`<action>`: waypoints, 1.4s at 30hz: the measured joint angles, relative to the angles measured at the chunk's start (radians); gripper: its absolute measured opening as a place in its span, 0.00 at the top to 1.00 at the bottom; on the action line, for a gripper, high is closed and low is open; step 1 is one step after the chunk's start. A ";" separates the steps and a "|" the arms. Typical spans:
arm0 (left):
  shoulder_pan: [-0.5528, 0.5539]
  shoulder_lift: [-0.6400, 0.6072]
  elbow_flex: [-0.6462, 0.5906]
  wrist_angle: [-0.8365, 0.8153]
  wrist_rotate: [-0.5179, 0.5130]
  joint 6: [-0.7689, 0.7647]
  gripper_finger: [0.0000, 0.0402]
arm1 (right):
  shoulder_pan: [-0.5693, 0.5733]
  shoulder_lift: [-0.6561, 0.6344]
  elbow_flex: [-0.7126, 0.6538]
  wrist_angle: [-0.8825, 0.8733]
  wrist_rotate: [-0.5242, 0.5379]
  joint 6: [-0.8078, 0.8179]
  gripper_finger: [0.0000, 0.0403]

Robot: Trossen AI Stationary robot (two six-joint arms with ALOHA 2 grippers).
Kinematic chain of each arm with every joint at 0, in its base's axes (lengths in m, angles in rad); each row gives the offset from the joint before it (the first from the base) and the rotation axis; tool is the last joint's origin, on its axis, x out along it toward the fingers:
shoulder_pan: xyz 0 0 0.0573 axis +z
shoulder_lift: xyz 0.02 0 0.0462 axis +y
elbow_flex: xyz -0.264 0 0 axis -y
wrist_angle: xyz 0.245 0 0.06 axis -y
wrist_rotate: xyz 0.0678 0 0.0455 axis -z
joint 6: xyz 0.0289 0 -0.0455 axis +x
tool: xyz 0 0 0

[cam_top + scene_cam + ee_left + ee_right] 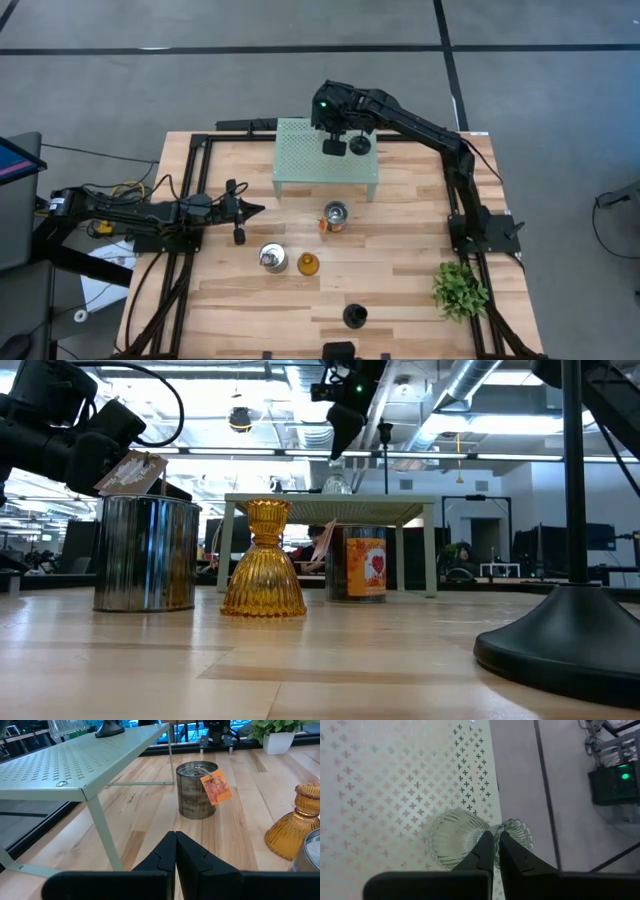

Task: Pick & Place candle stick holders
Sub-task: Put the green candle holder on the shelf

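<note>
Your right hand (494, 851) hangs over the pale green mesh stand (300, 165) with its fingers pressed together; in the right wrist view the tips sit over the clear glass holder (457, 840), which stands upright on the mesh, but you cannot tell whether they pinch its rim or only touch it. Seen from the high view, a tall black holder (360, 146) stands on the stand just beside that hand. Your left hand (175, 851) is closed on nothing and rests low over the table (400, 270), pointing out from the left side, clear of every holder. Straight ahead of its fingertips stands the orange-and-silver tin (197, 790), well apart from them; an orange tag hangs on its side, print too small to read, and in the low view the tin's label shows a red design you cannot read either. The amber glass holder (295, 820) and the silvery jar (272, 258) stand side by side, near the left hand and off to one side of its line. The black slim-stemmed stick (355, 316) stands alone at the near table edge, far from both hands. A leafy green plant (460, 290) sits at the table's right edge beside the right arm's base.
</note>
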 joint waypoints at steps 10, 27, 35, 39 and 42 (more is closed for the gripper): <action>0.000 0.000 0.000 0.000 0.000 0.000 0.98 | -0.009 -0.001 0.000 0.000 -0.068 0.006 1.00; 0.000 0.000 0.000 0.000 0.000 0.000 0.98 | -0.015 -0.001 0.000 -0.026 -0.098 0.006 1.00; 0.000 0.000 0.000 0.000 0.000 0.000 0.98 | -0.014 0.012 0.002 -0.013 -0.143 0.015 1.00; 0.000 0.000 0.000 0.000 0.000 0.000 0.98 | -0.021 0.014 0.000 -0.020 -0.146 0.015 1.00; 0.000 0.000 0.000 0.000 0.000 0.000 0.98 | -0.022 0.014 0.000 -0.011 -0.142 0.011 1.00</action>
